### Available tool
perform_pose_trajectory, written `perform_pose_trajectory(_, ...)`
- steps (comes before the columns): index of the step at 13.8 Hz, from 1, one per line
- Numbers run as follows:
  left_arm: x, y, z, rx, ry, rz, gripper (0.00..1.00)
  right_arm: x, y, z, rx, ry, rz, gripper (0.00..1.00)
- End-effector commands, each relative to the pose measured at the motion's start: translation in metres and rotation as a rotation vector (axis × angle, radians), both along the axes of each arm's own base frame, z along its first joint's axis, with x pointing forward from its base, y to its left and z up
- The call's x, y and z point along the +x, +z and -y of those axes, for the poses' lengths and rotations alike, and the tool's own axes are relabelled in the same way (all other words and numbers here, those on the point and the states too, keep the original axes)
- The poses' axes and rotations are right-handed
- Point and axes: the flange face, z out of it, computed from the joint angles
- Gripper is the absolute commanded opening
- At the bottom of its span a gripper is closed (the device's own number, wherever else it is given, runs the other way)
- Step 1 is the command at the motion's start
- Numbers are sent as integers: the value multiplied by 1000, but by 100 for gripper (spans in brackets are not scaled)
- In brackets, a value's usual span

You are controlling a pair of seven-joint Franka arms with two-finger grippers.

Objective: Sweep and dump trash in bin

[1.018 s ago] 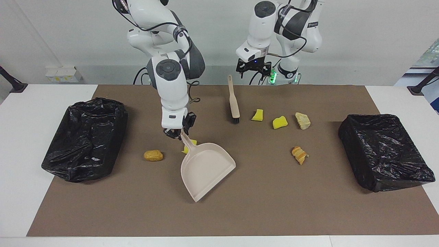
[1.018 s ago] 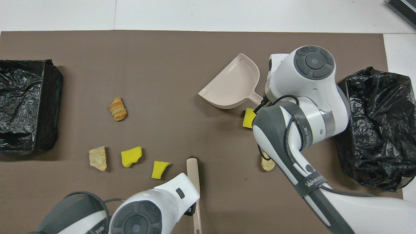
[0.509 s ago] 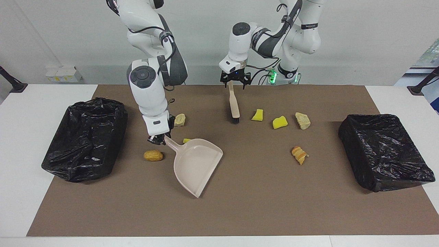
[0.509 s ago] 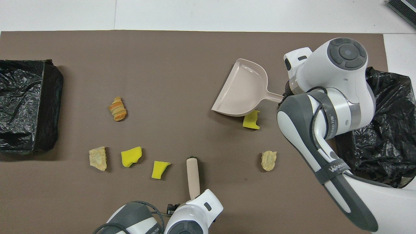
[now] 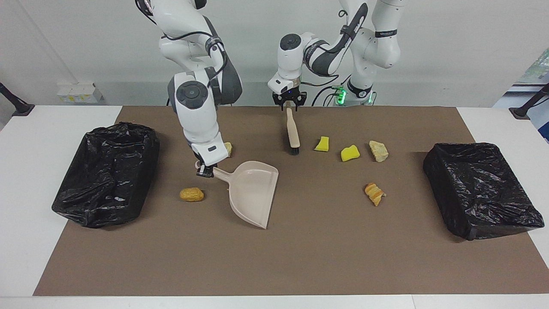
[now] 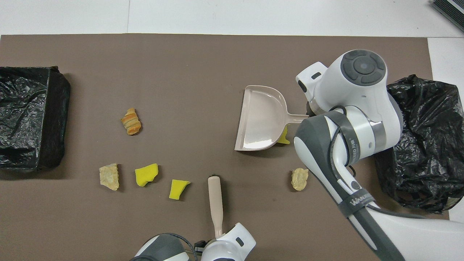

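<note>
Right gripper (image 5: pixel 205 172) clamps the dustpan (image 5: pixel 253 193) handle at nine o'clock; left gripper (image 5: pixel 289 103) is closing over the brush (image 5: pixel 292 131) handle's twelve-o'clock end.

One bin (image 5: pixel 107 171) sits at the right arm's end of the table (image 5: pixel 25 180), another bin (image 5: pixel 480 189) at the left arm's end. Between them lies the dustpan (image 5: pixel 253 193), with the brush (image 5: pixel 293 128) nearer the robots and trash (image 5: pixel 349 152) beside the brush.

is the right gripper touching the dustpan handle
Touching: in the facing view the right gripper is closed on the dustpan handle's end.
</note>
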Motion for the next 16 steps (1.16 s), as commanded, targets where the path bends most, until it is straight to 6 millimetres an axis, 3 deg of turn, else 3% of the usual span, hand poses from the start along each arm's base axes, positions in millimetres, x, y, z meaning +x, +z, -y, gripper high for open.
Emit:
perform_pose_trajectory(1,-8,2,-7,-12,12,-6,12,-16,6,4,-21,18,-12,0)
perform_pose_trajectory(3,-7,5,-6,3,10,-16,0,-19,5,-1,-19,29,-11,0)
perform_pose_trajectory(5,3,22,-9,58,-3,-62,0,-23,6,-10,-18,44,-6,0)
perform_pose_trajectory(7,46,42,-30,72,-44,-89,0,-23,6,-14,-23,54,0,0)
perform_pose_trajectory(9,94,61,-63,51,-82,-103,0,-30,9,-35,-28,94,13,0)
perform_pose_trajectory(11,130,67,-99,104,-78,-61,0,-32,1,-37,-21,102,16,0)
perform_pose_trajectory(13,148,72,-140,194,-39,-57,0,-41,-6,-43,2,126,44,0)
perform_pose_trajectory(14,161,76,-172,210,39,-87,0,-50,-9,-53,13,144,56,0)
perform_pose_trajectory(16,164,79,-216,242,131,-150,0,-63,-16,-54,47,143,56,0)
